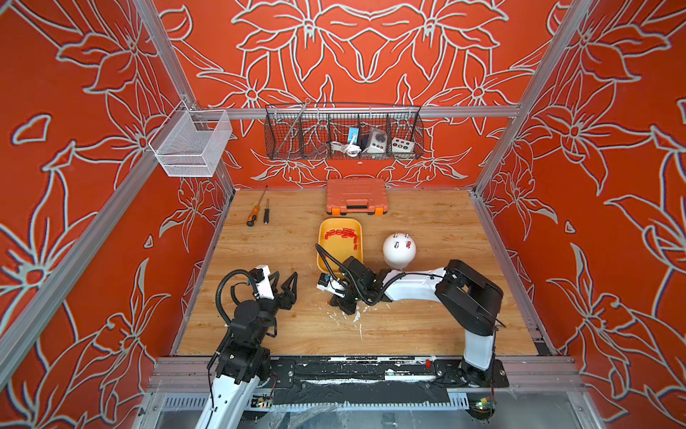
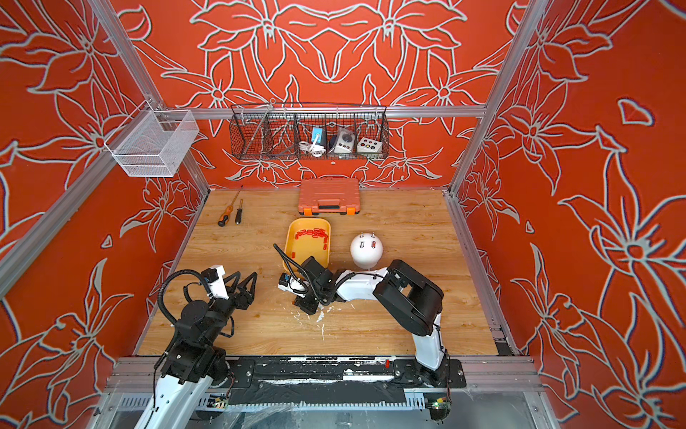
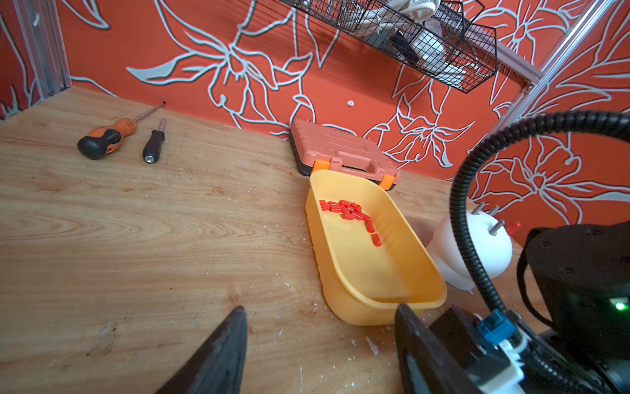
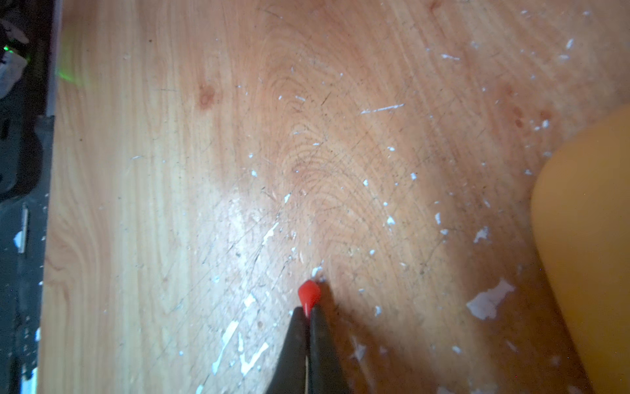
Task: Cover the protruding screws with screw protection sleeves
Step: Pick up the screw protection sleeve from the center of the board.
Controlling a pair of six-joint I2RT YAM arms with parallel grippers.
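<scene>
Scratched wooden tabletop (image 4: 170, 153), paint-flecked. Right gripper (image 4: 308, 312): fingers pinched on one red sleeve (image 4: 309, 294), low over the wood near the yellow tray (image 3: 385, 302). Left gripper (image 3: 320, 308): fingers apart, empty. Other screw protection sleeves (image 3: 347, 209) lie in the tray. Beside it, white dome (image 1: 399, 258): three bare protruding screws (image 1: 397, 244), one red-capped screw (image 3: 513, 227).

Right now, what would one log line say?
right fingers: shut on red sleeve | left fingers: open, empty | screws: one capped, three bare
</scene>
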